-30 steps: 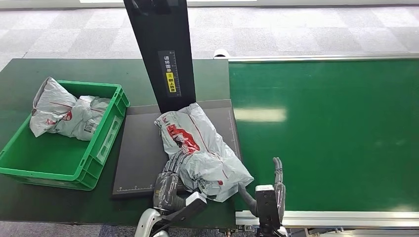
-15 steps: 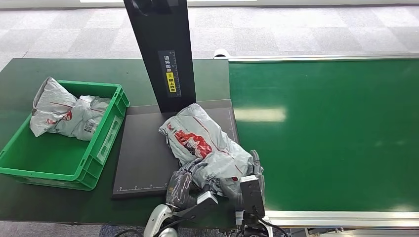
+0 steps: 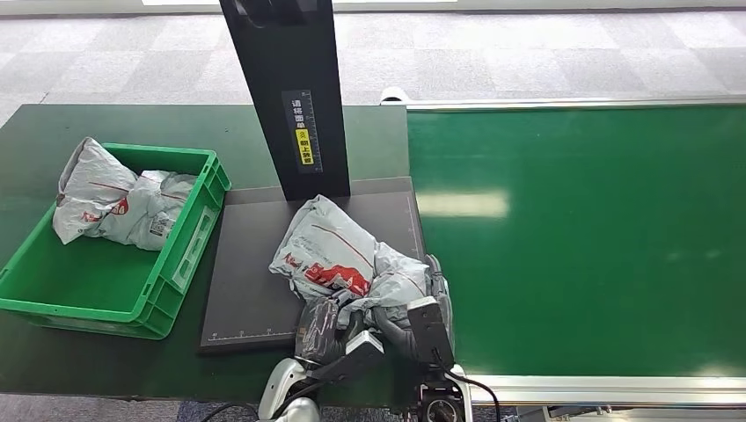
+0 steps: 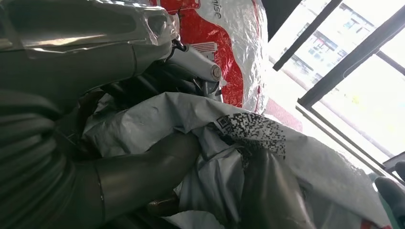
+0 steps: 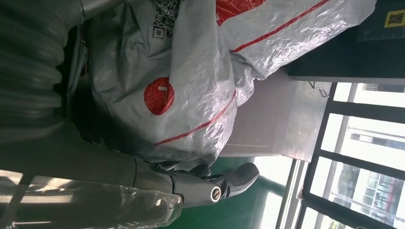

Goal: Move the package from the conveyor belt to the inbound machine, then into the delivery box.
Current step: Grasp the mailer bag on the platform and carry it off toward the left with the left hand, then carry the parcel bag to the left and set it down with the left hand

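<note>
The package (image 3: pixel 330 251), a crumpled white-grey plastic mailer with red print, lies on the black plate (image 3: pixel 251 272) of the inbound machine, just in front of its black column (image 3: pixel 286 88). Its near end is bunched up between my two hands. My left hand (image 3: pixel 321 327) grips it from the near left; in the left wrist view the thumb (image 4: pixel 143 167) presses into the package (image 4: pixel 229 109) beside a printed code. My right hand (image 3: pixel 427 312) holds its right side, and in the right wrist view the package (image 5: pixel 191 71) lies against that hand, with fingers (image 5: pixel 229 179) curling round its edge.
A green crate (image 3: pixel 189 242), the delivery box, stands left of the plate with other mailers (image 3: pixel 114 202) in its far end. The green conveyor belt (image 3: pixel 581 237) stretches to the right, its metal edge (image 3: pixel 598 384) near me. The column rises close behind the package.
My right hand moved left from the belt's edge onto the package. Both hands closed in on its near end and bunched it; the far end swung left and drew toward me.
</note>
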Controlling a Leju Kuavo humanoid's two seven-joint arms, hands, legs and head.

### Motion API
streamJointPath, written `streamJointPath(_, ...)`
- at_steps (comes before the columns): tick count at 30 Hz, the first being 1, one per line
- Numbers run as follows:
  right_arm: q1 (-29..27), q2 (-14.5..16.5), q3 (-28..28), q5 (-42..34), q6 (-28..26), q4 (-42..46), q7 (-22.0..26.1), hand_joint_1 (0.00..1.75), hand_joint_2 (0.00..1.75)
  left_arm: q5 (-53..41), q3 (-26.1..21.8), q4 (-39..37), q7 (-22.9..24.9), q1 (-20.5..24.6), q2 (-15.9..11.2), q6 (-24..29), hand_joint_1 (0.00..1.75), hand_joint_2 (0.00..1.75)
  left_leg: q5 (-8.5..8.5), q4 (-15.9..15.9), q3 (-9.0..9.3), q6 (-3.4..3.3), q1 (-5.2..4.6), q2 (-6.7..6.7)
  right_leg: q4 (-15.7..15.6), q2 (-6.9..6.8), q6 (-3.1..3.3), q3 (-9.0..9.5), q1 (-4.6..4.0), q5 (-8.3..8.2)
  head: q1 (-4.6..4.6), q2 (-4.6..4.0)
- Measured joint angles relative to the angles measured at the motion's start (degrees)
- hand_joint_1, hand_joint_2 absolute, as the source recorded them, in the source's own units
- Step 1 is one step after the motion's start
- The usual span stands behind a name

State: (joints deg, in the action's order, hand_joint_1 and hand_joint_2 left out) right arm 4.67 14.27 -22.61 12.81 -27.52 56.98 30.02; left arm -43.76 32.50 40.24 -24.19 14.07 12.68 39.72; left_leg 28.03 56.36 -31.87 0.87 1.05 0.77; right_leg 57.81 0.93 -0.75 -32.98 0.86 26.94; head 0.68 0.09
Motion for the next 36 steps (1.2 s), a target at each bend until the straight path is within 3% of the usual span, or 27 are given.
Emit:
streamJointPath(7, 1.05, 0.44, 0.15, 0.10, 0.15, -1.80, 0.79, 0.00, 1.75, 5.76, -5.49, 8.25, -4.81, -2.33, -1.28, 0.28, 1.75, 1.75, 0.00, 0.00, -0.03, 0.01, 0.02, -0.01, 0.01, 0.01, 0.00, -0.05, -0.02, 0.00, 0.01, 0.00)
streamJointPath(18, -0.17, 0.42, 0.60, -2.21, -2.05, -3.25, 3.18, 0.00, 1.75, -6.86, -22.68, 42.08, -11.15, -6.30, -3.04, 0.54, 1.75, 1.75, -0.01, 0.00, -0.06, 0.01, 0.02, -0.03, 0.02, 0.01, 0.00, -0.08, -0.03, 0.00, -0.01, 0.00)
streamJointPath(24, -1.58, 0.42, 0.05, -3.09, -3.47, -3.34, 3.92, 0.00, 1.75, -8.97, -30.07, 51.69, -14.82, -4.79, -1.52, 0.53, 1.75, 1.75, -0.01, 0.00, -0.04, 0.01, 0.02, -0.02, 0.02, 0.00, 0.00, -0.06, -0.03, 0.00, -0.02, 0.00)
streamJointPath(29, -2.88, 0.24, -1.23, -4.91, -4.36, -3.25, 4.25, 0.00, 1.75, -13.69, -37.80, 47.95, -7.47, 2.35, -4.01, 0.42, 1.75, 1.75, -0.06, 0.00, 0.11, 0.07, 0.07, -0.04, 0.02, 0.02, 0.06, 0.01, -0.09, -0.03, -0.01, 0.00)
streamJointPath(33, -3.26, -0.55, -2.86, -7.49, -4.74, -2.83, 4.08, 0.00, 1.75, -11.16, -41.10, 31.63, 2.27, 11.32, -10.51, 0.33, 1.75, 1.75, -0.14, -0.02, 0.23, 0.16, 0.13, -0.12, 0.05, 0.10, 0.18, 0.10, -0.17, -0.10, -0.02, 0.00)
streamJointPath(36, -3.36, -1.24, -4.25, -9.00, -4.76, -2.52, 3.89, 0.00, 1.75, -10.64, -43.30, 18.58, 4.38, 17.10, -15.28, 0.34, 1.71, 1.75, -0.18, -0.02, 0.27, 0.21, 0.16, -0.28, 0.07, 0.25, 0.24, 0.09, -0.20, -0.15, -0.02, 0.00)
